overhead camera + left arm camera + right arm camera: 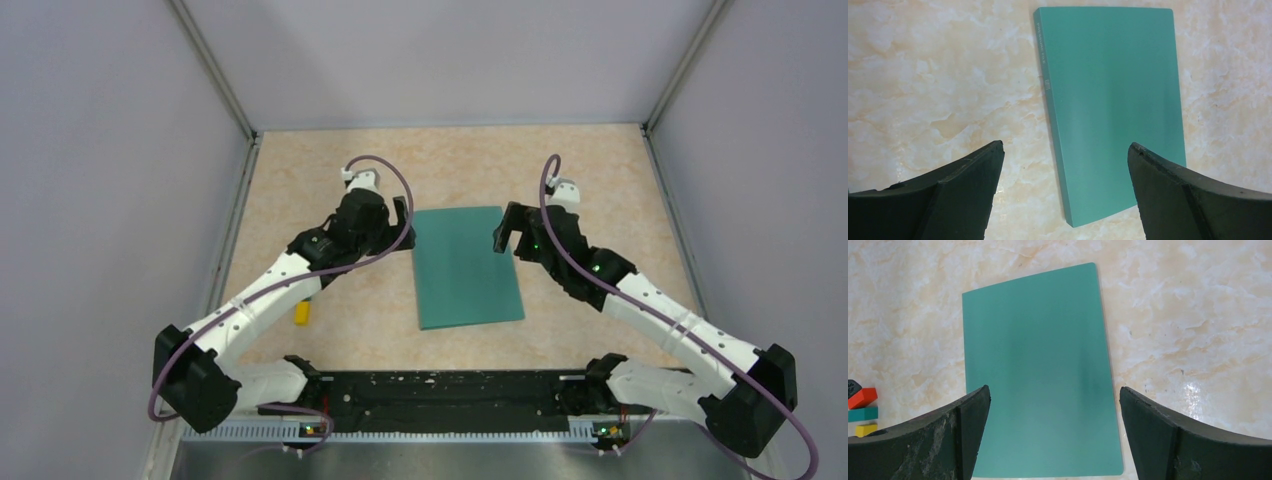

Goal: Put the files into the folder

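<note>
The teal-green folder (466, 266) lies closed and flat on the marbled table. It also shows in the left wrist view (1110, 107) and in the right wrist view (1040, 375). No white paper sheets are in view. My left gripper (403, 222) is open and empty, just off the folder's far left corner; in its own view (1065, 172) the spine edge lies between its fingers. My right gripper (508, 230) is open and empty, at the folder's far right corner; in its own view (1053, 410) the folder lies below it.
A small yellow block (302, 312) lies on the table by the left arm. Red, teal and yellow blocks (863, 407) sit at the left edge of the right wrist view. Grey walls enclose the table on three sides.
</note>
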{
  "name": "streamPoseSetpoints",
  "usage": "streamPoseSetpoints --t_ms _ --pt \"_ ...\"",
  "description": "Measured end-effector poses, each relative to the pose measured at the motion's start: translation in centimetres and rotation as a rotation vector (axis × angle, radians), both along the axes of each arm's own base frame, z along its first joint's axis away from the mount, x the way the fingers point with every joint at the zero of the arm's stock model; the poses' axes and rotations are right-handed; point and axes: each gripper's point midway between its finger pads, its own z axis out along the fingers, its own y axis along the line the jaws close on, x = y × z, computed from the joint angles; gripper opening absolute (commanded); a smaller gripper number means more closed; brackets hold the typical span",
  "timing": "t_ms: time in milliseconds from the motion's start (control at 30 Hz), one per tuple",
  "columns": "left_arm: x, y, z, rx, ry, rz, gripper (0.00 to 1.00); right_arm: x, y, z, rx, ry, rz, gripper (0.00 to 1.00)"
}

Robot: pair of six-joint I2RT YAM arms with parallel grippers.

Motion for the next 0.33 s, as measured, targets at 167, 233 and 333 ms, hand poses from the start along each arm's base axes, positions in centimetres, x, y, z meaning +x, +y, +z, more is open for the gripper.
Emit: streamPoseSetpoints --t_ms 167,233,333 --pt "-0.11 0.39 -0.27 0.017 0.008 0.011 0.98 -0.01 -0.01 0.00 -0.001 0.000 0.000 0.99" --pt "-0.12 0.40 -0.28 0.017 0.008 0.011 0.98 -0.01 -0.01 0.00 -0.001 0.000 0.000 0.99" --pt "-0.12 0.40 -0.29 0.017 0.009 0.012 0.98 -0.01 -0.01 0.00 0.000 0.000 0.001 0.99"
